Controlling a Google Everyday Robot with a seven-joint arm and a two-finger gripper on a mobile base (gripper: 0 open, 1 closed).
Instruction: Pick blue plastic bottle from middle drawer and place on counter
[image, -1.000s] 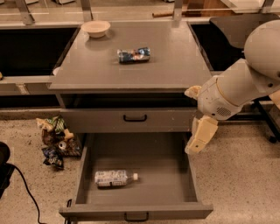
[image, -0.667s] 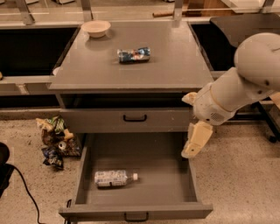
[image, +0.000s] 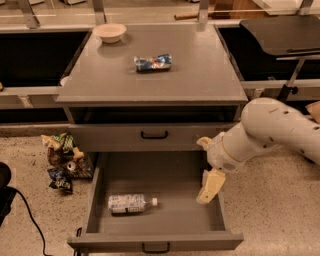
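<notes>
Bottle of clear plastic with white cap and pale blue label (image: 127, 204) down in wide grey middle drawer (image: 170, 175), cream gripper (image: 210, 186) off to its right.

Lying flat on its side near the front left of the pulled-out drawer's floor, well apart from the gripper. Gripper hanging low over the drawer's right side, on a fat white arm (image: 270, 130) reaching in from the right. Wide open. Long side of the bottle running left to right, along the drawer front, white cap pointing right toward the gripper. Above, a shallower grey drawer with a black handle (image: 150, 135), then the flat grey counter (image: 200, 80) with a crumpled blue-and-white drink can (image: 152, 62) near its middle and a small pale bowl (image: 109, 32) at its back left corner. Speckled pale floor (image: 270, 215) all around, with a heap of snack bags (image: 62, 157) just left of the drawer.
</notes>
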